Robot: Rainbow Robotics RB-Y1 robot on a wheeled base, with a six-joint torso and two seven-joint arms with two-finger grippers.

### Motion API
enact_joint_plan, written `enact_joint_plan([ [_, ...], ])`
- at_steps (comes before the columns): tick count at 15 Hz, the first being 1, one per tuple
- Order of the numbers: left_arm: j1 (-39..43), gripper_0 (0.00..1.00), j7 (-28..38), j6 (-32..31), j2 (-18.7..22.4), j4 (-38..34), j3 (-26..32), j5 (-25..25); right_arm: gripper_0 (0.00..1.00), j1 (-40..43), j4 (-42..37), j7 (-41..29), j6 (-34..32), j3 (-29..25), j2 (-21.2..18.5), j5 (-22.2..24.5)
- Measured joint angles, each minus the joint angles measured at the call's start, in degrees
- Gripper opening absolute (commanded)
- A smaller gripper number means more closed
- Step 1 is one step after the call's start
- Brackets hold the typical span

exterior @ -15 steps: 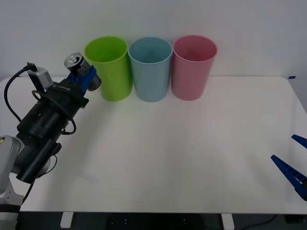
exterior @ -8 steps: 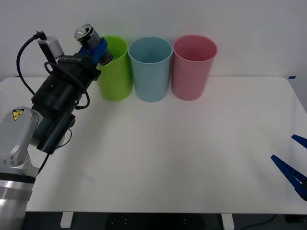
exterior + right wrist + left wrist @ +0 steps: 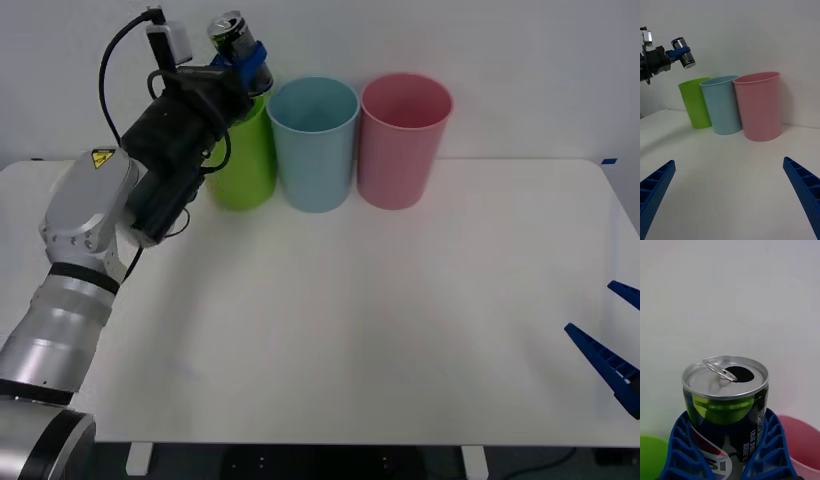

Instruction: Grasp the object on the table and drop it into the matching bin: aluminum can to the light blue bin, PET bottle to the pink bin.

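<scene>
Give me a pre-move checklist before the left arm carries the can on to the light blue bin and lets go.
1. Grip: left gripper shut on the aluminum can, fingers on both sides: ok.
2. Can raised above the bin rims: ok.
3. Can over the light blue bin: not ok; it hangs over the lime green bin.
4. Light blue bin upright, mouth open: ok.
5. Right gripper open, raised at the table edge, away from the bins: ok.
6. Pink bin stands beside the target; overshoot risk: cannot tell.
</scene>
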Motion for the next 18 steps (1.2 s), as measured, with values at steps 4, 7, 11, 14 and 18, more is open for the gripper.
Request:
enact_joint_plan([
  [4, -8.93, 0.0, -1.72, 4.41, -3.94, 10.88, -0.77, -4.41, 1.0, 0.0, 0.0, 0.0, 0.0, 0.0, 0.0, 0.0],
  [7, -13.47, 0.0, -5.9, 10.1, -8.1, 16.63, -0.71, -7.03, 1.0, 0.0, 0.0, 0.0, 0.0, 0.0, 0.0, 0.0],
  [11, -16.15, 0.0, -9.03, 13.51, -10.35, 20.1, -0.77, -7.68, 1.0, 0.0, 0.0, 0.0, 0.0, 0.0, 0.0, 0.0],
  [14, -16.17, 0.0, -9.16, 13.75, -10.37, 20.11, -1.5, -7.8, 1.0, 0.0, 0.0, 0.0, 0.0, 0.0, 0.0, 0.0],
  [18, -16.17, 0.0, -9.12, 13.83, -10.37, 20.11, -1.83, -7.87, 1.0, 0.0, 0.0, 0.0, 0.0, 0.0, 0.0, 0.0],
])
